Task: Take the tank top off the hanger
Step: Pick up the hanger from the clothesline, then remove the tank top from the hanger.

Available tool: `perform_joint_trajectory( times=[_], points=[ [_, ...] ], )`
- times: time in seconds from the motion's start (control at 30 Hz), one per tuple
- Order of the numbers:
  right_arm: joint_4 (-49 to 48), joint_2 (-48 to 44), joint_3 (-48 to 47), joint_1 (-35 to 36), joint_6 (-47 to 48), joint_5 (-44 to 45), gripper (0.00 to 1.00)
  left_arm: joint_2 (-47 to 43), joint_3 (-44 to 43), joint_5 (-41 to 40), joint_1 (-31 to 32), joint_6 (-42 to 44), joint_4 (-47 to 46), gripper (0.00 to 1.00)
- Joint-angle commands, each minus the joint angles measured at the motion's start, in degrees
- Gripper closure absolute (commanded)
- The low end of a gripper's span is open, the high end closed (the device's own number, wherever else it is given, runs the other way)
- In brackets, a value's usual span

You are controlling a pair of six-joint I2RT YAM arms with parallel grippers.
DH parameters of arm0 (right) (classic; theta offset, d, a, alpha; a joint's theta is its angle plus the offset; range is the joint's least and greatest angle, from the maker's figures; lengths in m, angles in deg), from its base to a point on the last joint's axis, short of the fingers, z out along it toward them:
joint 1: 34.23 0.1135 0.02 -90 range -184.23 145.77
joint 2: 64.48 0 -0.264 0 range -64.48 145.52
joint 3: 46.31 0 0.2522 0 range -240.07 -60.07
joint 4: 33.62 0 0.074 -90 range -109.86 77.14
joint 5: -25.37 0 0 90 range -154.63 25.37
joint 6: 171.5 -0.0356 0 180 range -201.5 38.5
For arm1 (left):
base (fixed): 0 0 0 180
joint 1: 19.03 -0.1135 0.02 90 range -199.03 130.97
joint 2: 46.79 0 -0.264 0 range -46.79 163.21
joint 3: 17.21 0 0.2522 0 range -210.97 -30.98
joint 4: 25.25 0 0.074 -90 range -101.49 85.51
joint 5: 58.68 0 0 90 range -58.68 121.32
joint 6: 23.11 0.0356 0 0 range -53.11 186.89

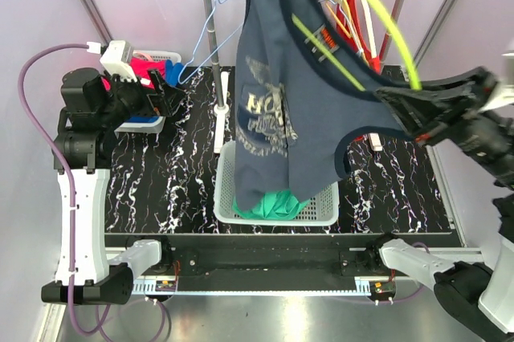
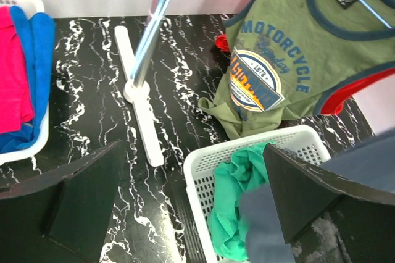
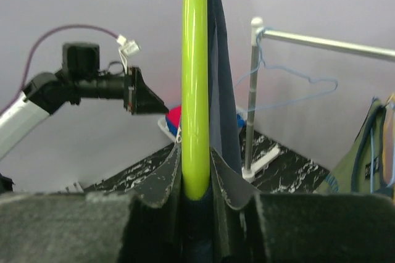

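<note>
Down the middle, the tank top (image 1: 273, 93) hangs like a curtain with its hem spilling into the white basket (image 1: 227, 197), so nothing passes straight through there. The rack pole (image 1: 214, 53) and its white foot (image 1: 219, 129) stand just left of the cloth. Left of the pole the counter (image 1: 173, 181) lies open below the left gripper (image 1: 170, 95), fingers spread wide. On the right, the hanger (image 1: 385, 25) clamped in the right gripper (image 1: 387, 103) slants overhead, and spare hangers (image 1: 353, 9) crowd the rail behind.

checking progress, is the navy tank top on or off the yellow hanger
On. The navy tank top hangs draped from the yellow hanger, which the right end effector grips.
</note>
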Motion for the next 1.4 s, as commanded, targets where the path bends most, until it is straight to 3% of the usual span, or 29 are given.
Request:
perform_joint_trajectory(
  times=[0.0, 0.3, 0.47, 0.53, 0.63, 0.67, 0.7, 0.8, 0.93, 1.2, 1.37],
  points=[
    [0.23, -2.91, 6.06, 0.0, 4.23, -2.07, 1.0, -2.36, -3.68, 6.3, 0.29, 2.09, -1.17, 0.01],
    [6.14, -9.5, 28.55, 0.0, 8.99, -7.08, 1.0, -5.8, -9.31, 19.74, 0.29, 15.63, 5.07, 0.03],
    [7.27, -11.27, 32.44, 0.0, 12.76, -7.87, 1.0, -4.57, -8.36, 33.97, 0.29, 17.48, 2.72, 0.34],
    [7.45, -11.18, 33.67, 0.01, 13.73, -9.71, 1.0, -3.78, -6.51, 36.63, 0.2, 14.42, -1.92, 0.37],
    [5.71, -11.8, 36.3, 0.09, 14.26, -12.17, 1.0, -2.37, -5.27, 38.66, 0.55, 12.83, -6.07, 0.34],
    [5.17, -12.06, 37.35, 0.01, 14.35, -13.13, 1.0, -1.76, -4.75, 38.23, 0.64, 12.74, -6.78, 0.1],
    [4.73, -12.06, 37.63, 0.0, 14.35, -13.58, 1.0, -1.23, -4.57, 37.01, 1.6, 12.82, -7.31, 0.01],
    [4.03, -11.8, 37.8, -0.08, 14.44, -15.51, 1.0, 1.23, -3.78, 27.08, 6.69, 14.57, -7.84, 0.01],
    [2.98, -11.1, 38.15, 0.0, 14.62, -17.18, 1.0, 3.52, -3.86, 14.18, 18.44, 20.46, -3.99, 0.01],
    [3.5, -10.13, 38.07, 0.0, 14.71, -21.67, 1.0, 5.63, -5.79, 13.18, 21.38, 26.96, -0.03, 0.01],
    [3.59, -9.34, 38.94, 0.09, 14.88, -24.47, 1.0, 6.95, -7.47, 17.21, 21.65, 28.73, 2.26, 0.01]
  ],
)
